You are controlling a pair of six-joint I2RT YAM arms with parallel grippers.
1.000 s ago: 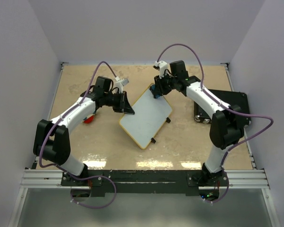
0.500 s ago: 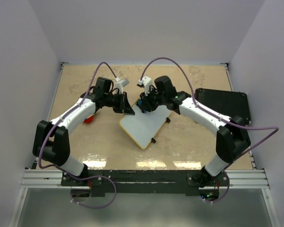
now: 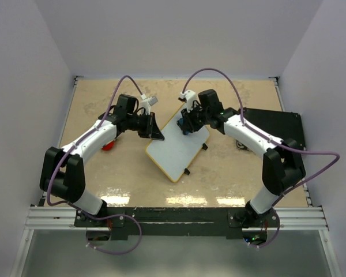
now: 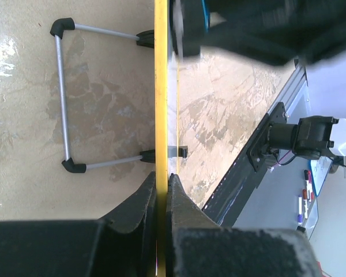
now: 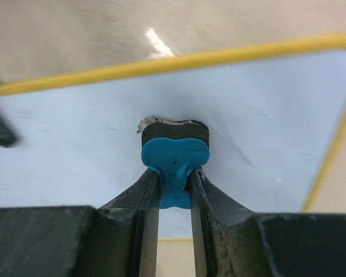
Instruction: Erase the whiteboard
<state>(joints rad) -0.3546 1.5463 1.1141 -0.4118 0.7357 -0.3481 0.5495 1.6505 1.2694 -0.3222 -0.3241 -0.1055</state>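
Left tool clenched on the whiteboard frame edge. Right tool grasping a blue eraser — pad on the board just ahead of its fingers. No writing visible — likely nearly done.

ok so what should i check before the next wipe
1. Left gripper shut on the whiteboard edge: ok.
2. Eraser clamped in the right gripper: ok.
3. Eraser pad against the whiteboard: ok, it seems to touch.
4. Marks left on the whiteboard: a few faint streaks on the part in view; under the right gripper, cannot tell.
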